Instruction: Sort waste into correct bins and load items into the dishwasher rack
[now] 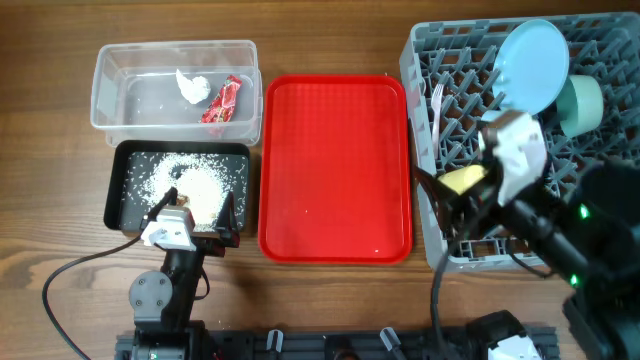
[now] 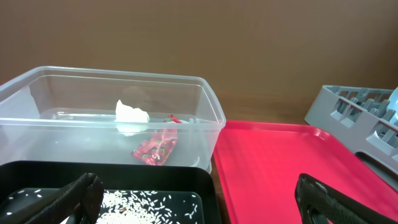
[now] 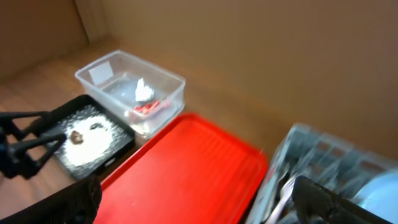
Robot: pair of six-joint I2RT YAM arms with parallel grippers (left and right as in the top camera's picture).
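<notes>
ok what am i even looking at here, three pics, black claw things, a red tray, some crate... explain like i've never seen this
These are two robot arms at a wooden table, each ending in a two-finger gripper. One picture looks straight down from above; the other two come from small cameras on each wrist, so the dark shapes at their bottom edges are that arm's own fingers.

On the table: a clear tub holding a crumpled white tissue and a red snack wrapper, a black tray of rice-like scraps, an empty red serving tray, and a grey dishwasher rack with a light blue plate, mint-green bowl, yellow cup and white fork.

The left gripper and right gripper are open, holding nothing.
</notes>
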